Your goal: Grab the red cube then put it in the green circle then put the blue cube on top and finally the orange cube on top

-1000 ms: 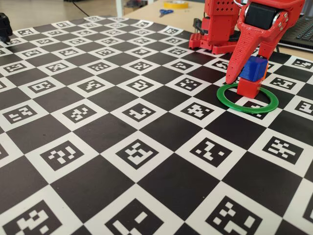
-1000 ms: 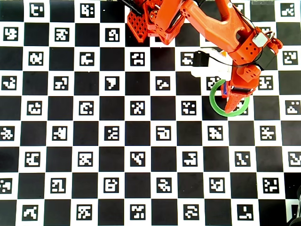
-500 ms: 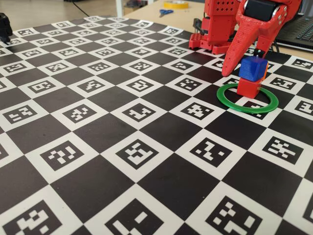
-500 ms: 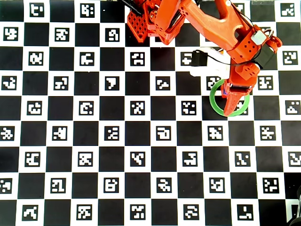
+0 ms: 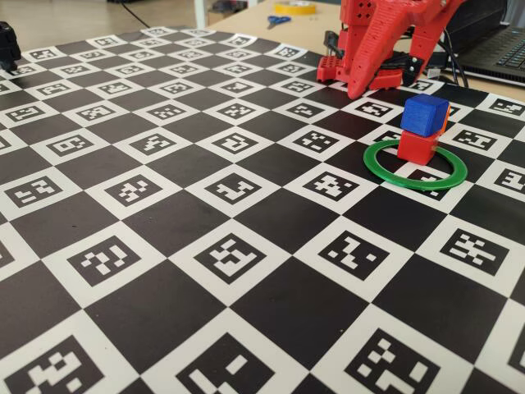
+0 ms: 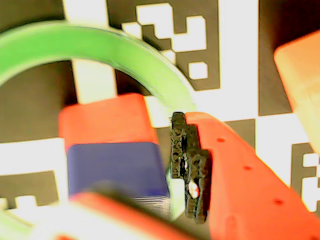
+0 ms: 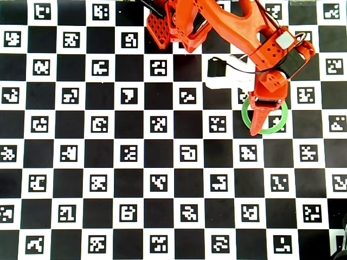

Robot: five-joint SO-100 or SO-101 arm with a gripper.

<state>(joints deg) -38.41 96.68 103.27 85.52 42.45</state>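
Note:
The blue cube [image 5: 425, 113] sits slightly skewed on the red cube [image 5: 417, 146], inside the green circle [image 5: 385, 168]. A sliver of the orange cube [image 5: 446, 121] shows just behind the stack. My gripper [image 5: 369, 82] hangs open over the green circle, close to the stack, touching no cube. In the wrist view the blue cube [image 6: 117, 167] and the red cube [image 6: 102, 120] lie between the jaws. The black pad [image 6: 189, 165] stands just right of the blue cube. The green circle [image 6: 100, 45] and the orange cube [image 6: 300, 85] also show there. In the overhead view my gripper [image 7: 260, 122] covers the cubes over the green circle [image 7: 244, 116].
The marker checkerboard [image 5: 205, 246] covers the table. The arm's base [image 7: 168, 24] stands at the back. A black and white unit with cable [image 7: 225, 76] is mounted on the arm. Scissors [image 5: 277, 20], a yellow tape roll [image 5: 295, 6] and a laptop [image 5: 500, 41] lie beyond the board.

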